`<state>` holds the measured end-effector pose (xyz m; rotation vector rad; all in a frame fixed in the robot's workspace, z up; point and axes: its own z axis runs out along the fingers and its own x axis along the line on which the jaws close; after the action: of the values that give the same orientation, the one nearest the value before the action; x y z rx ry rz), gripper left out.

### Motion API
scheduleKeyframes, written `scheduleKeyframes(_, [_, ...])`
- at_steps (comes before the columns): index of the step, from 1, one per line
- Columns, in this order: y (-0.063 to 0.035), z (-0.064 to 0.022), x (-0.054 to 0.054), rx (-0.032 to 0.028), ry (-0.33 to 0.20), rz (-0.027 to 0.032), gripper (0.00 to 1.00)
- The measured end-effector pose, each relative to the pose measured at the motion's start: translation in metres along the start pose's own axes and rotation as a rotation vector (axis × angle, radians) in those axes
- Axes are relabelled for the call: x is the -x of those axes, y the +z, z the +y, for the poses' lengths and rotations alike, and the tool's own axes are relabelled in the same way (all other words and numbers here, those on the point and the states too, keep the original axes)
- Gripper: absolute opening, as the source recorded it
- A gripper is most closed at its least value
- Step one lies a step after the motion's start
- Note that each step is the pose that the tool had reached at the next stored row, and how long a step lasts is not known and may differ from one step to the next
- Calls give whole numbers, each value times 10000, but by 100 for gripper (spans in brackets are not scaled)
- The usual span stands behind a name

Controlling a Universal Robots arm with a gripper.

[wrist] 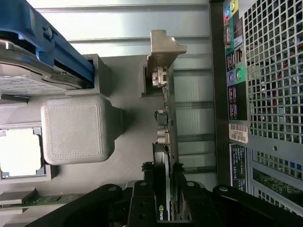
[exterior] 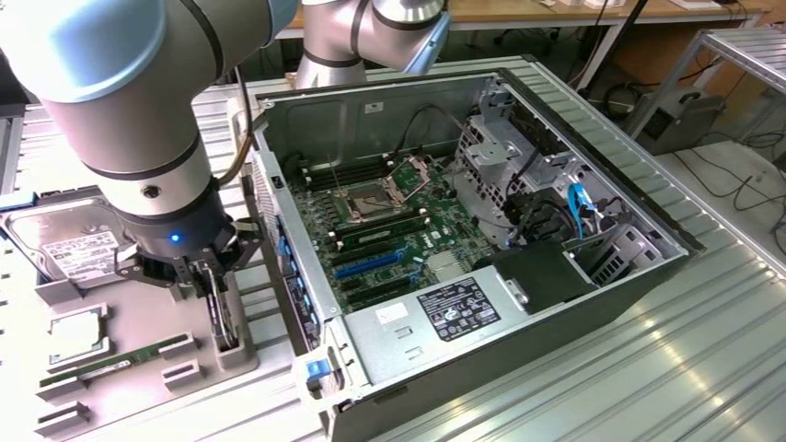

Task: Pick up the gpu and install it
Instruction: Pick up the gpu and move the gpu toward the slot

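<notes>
The gpu (wrist: 166, 94) is a slim black card standing on its long edge in a slot of a matte grey tray (wrist: 128, 156) whose blocks show a fine, layered, printed-looking grain. It has not left that slot. The black pincer (wrist: 163, 168) is clenched on the card, with one angular finger against each broad face, near the shroud that carries a small green logo. In the exterior view the pincer (exterior: 212, 293) sits at the end of a thick arm of smooth grey tube with pale blue caps, and the gpu (exterior: 225, 324) shows below it as a thin dark blade running on toward the near edge of the tray (exterior: 147, 322). The card's long axis runs alongside the perforated rear panel of the computer case (wrist: 274, 71). Its folded silver bracket (wrist: 163, 49) is at the end away from the fingers, level with the blue rail (wrist: 52, 42) on the hard drive (wrist: 28, 80). In the exterior view the tray also holds the silver, white-labelled hard drive (exterior: 68, 244), a square processor (exterior: 76, 336) with a shiny lid, and a narrow green memory stick (exterior: 109, 361). To the exterior view's right of the tray, the case (exterior: 381, 92) lies open on its side, with sheet-metal walls around a green motherboard (exterior: 393, 230). Tray and case rest on a bench (exterior: 687, 368) of ribbed, reflective metal.
</notes>
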<state>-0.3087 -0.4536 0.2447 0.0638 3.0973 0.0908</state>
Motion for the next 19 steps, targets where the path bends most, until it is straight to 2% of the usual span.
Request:
scheduleKeyframes(8, [2,0,0,34,-801,95,26])
scheduleKeyframes(14, [-13,1,1,79,-823,107,26])
scheduleKeyframes(19, [-117,6,5,140,-820,109,26])
